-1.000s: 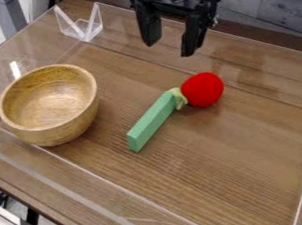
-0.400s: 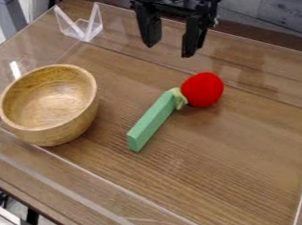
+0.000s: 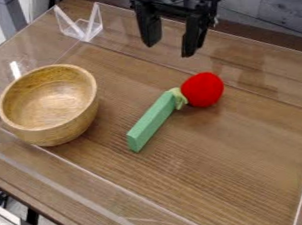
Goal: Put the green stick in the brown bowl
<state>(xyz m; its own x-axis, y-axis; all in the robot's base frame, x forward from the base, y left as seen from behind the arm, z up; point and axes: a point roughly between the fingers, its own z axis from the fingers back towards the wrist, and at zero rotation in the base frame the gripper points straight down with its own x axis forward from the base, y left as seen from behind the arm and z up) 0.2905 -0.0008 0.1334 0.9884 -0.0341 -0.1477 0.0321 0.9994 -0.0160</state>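
Wood-grain tabletop (image 3: pixel 240 166), fenced by low clear acrylic walls (image 3: pixel 78 26). Black two-fingered gripper (image 3: pixel 168 37) hangs at the far side, pointing down, fingers spread wide, nothing between them. Flat matte light-green rectangular stick (image 3: pixel 152 121) lies diagonally near the middle, well apart from the gripper; its upper end touches a round red strawberry-like toy (image 3: pixel 203 89). Round light-brown wooden bowl (image 3: pixel 49 103) with thick rim sits to the left, upright, empty, near the stick's lower end but not touching it.
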